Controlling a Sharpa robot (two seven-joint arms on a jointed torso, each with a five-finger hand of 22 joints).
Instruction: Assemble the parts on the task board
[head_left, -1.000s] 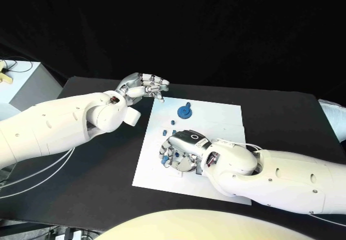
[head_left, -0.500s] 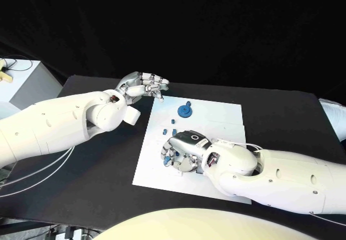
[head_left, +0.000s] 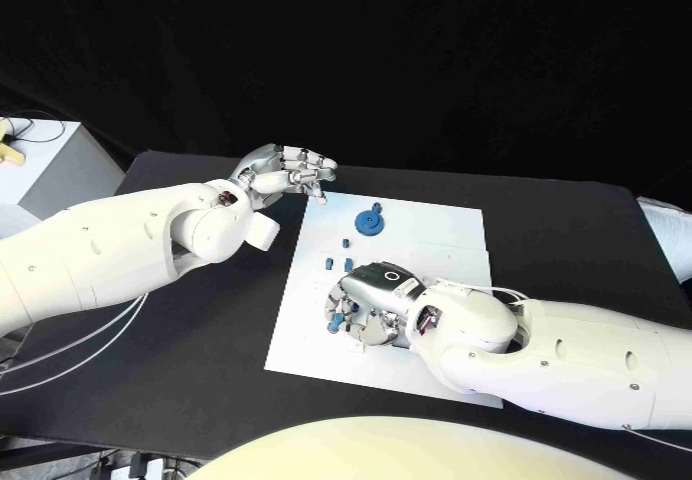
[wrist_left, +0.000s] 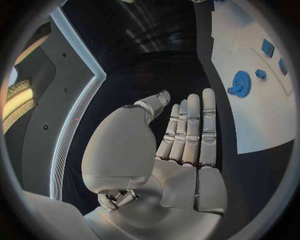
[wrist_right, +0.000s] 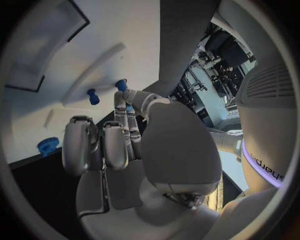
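The white task board lies in the middle of the black table. A blue gear sits near its far edge and shows in both wrist views. Two small blue pegs stand just beyond my right hand. That hand hangs low over the board's left middle with curled fingers. A small blue part is pinched between its thumb and a finger, mostly hidden. My left hand hovers off the board's far left corner, palm flat, holding nothing.
A pale cabinet stands off the table's far left corner. Bare black table stretches left of the board. My right forearm covers the board's near right part. Black corner marks are on the board.
My right hand has barely moved. The left hand has stayed where it was.
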